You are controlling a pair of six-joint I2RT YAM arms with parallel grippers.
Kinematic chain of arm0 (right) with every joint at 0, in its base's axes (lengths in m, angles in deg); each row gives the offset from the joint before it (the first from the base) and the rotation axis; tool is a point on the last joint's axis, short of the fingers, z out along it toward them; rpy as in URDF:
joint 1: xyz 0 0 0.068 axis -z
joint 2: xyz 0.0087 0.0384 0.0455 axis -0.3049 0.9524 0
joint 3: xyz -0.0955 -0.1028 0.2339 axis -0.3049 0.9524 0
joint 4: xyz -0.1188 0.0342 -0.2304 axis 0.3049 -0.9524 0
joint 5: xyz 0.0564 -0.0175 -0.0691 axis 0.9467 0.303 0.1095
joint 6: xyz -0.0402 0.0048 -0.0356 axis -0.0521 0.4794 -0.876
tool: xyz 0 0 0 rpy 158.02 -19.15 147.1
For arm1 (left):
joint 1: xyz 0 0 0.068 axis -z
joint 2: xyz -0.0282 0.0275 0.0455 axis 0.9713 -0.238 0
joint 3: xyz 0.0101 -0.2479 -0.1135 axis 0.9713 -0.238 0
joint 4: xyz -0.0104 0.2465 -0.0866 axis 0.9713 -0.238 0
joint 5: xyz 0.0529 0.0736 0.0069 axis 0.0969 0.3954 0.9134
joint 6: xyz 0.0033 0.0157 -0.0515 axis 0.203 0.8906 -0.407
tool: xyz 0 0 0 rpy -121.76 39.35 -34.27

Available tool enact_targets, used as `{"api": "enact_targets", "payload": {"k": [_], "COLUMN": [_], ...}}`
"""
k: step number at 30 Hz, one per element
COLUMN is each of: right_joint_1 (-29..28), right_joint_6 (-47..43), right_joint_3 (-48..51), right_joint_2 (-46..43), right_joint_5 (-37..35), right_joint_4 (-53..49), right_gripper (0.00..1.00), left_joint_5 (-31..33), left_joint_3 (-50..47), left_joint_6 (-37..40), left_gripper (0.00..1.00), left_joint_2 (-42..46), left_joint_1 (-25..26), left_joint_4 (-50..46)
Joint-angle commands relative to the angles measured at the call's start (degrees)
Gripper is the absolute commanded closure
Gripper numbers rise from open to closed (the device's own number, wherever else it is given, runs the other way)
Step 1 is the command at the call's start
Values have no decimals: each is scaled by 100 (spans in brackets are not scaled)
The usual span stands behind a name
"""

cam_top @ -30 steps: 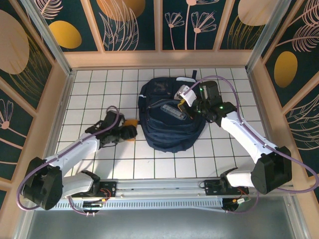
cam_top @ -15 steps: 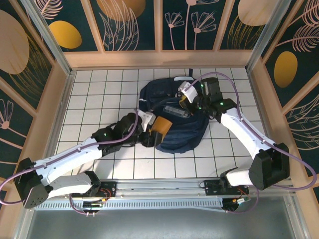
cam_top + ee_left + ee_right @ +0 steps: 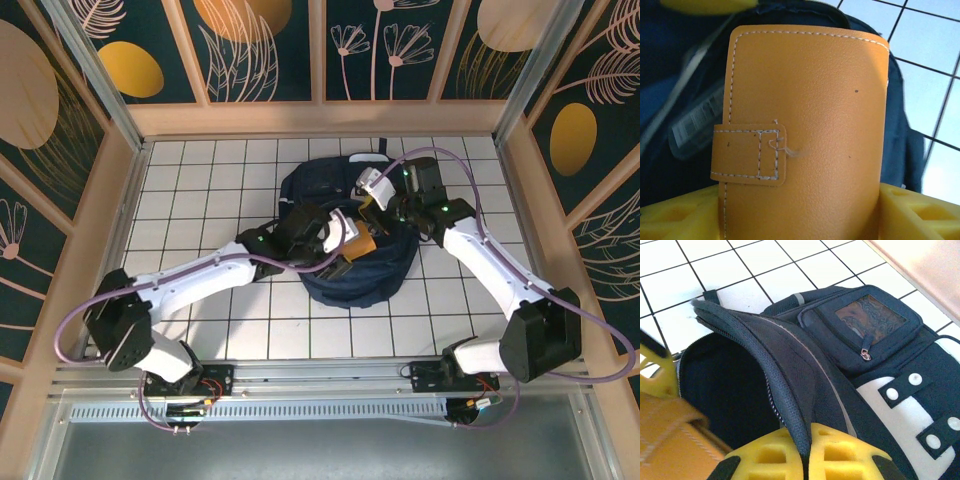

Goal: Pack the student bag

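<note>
grip of the left hand (image 3: 795, 217) is on an orange wallet (image 3: 805, 100), grasped by its lower end with the stitched tab facing the wrist camera and held at the gaping mouth of the student bag (image 3: 345, 285). the right hand (image 3: 807, 455) is clenched on the zip edge of the bag's flap, lifting it so the dark main compartment shows. judged from this, packing is partway: the wallet is at the opening but not yet let go inside, so the release and then the zipping seem left. the bag lies flat near the middle of the white tiled counter (image 3: 200, 180), between the two arms. around it stand wood-framed walls (image 3: 270, 50), dark teal with pale flowers and gold discs.
</note>
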Motion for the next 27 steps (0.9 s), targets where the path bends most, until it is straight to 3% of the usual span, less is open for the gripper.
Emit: {"api": "enact_targets", "payload": {"k": [1,4,8,11,13,17,21,24,27], "right_joint_1": [-18,-16,1,40,42,45,45,40,20], "right_joint_6": [-102,-125,-146,-186,-281,-766,-1351,-1631,-1718], "right_joint_3": [84,147,242,317,322,250,232,299,280], "right_joint_2": [-327,-362,-398,-380,-362,-403,-506,-579,-602], "right_joint_5": [368,357,336,293,221,179,317,413,521], "right_joint_4": [131,115,194,247,210,3,-150,-168,-271], "right_gripper": [100,100,100,100,100,100,100,100,100], "left_joint_5": [-99,2,435,516,509,207,379,342,448], "left_joint_3": [331,598,885,934,853,183,-861,-1507,-1867], "left_joint_6": [796,1170,1599,1737,1683,1649,1331,1111,892], "left_gripper": [33,32,15,10,3,4,13,39,55], "left_joint_2": [-321,-684,-969,-1035,-940,-210,822,1408,1695], "left_joint_1": [-432,-659,-660,-664,-662,-667,-668,-668,-668], "left_joint_4": [516,540,641,557,503,674,1297,1618,1944]}}
